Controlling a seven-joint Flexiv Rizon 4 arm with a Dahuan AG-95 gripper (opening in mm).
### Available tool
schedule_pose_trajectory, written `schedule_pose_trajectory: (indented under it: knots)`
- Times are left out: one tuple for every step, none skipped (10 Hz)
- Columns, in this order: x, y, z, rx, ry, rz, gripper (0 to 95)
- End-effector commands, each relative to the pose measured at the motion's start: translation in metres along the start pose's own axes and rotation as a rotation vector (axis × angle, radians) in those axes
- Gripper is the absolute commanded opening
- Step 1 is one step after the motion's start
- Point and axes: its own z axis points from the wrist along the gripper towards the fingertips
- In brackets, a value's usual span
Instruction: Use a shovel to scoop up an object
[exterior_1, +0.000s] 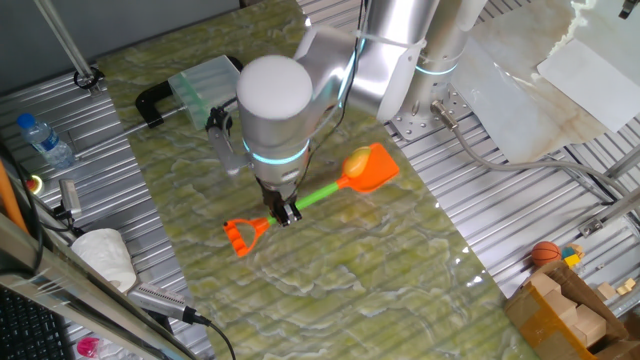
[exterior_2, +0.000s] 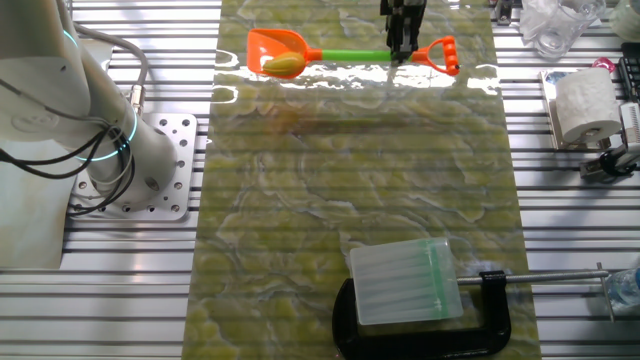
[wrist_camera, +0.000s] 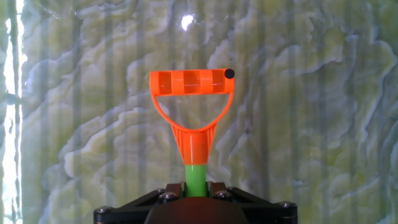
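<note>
Bright, even light overhead. Mat (exterior_2: 350, 180) is glossy: white glare streaks at 12 o'clock in the other fixed view, right under the shovel (exterior_2: 330, 55), w/ a hot spot at 12 in hand view. Hand view blown out along the 9 o'clock edge. Shadows soft, faint. Fixed views sharp; gripper (wrist_camera: 196, 208) base at 6 slightly blurred.

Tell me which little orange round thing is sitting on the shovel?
The yellow-orange lemon-like lump rests in the shovel's orange blade. The basketball-like ball sits off the mat, by the wooden blocks.
</note>
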Motion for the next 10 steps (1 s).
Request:
schedule_pose_trajectory:
  knots:
    - [0.0, 0.003, 0.004, -0.004, -0.007, 0.004, 0.0]
    - [0.0, 0.003, 0.005, -0.004, -0.008, 0.004, 0.0]
    - [-0.001, 0.007, 0.013, -0.003, -0.016, 0.003, 0.0]
    - [-0.002, 0.011, 0.02, -0.004, -0.016, 0.002, 0.0]
    - [-0.003, 0.014, 0.025, -0.002, -0.016, -0.001, 0.0]
    - [-0.004, 0.017, 0.029, -0.001, -0.015, -0.004, 0.0]
    - [-0.004, 0.019, 0.03, 0.0, -0.015, -0.003, 0.0]
    - [-0.005, 0.021, 0.032, 0.0, -0.017, -0.001, 0.0]
    - [-0.006, 0.023, 0.033, 0.002, -0.017, 0.002, 0.0]
    - [-0.007, 0.026, 0.036, 0.004, -0.017, 0.004, 0.0]
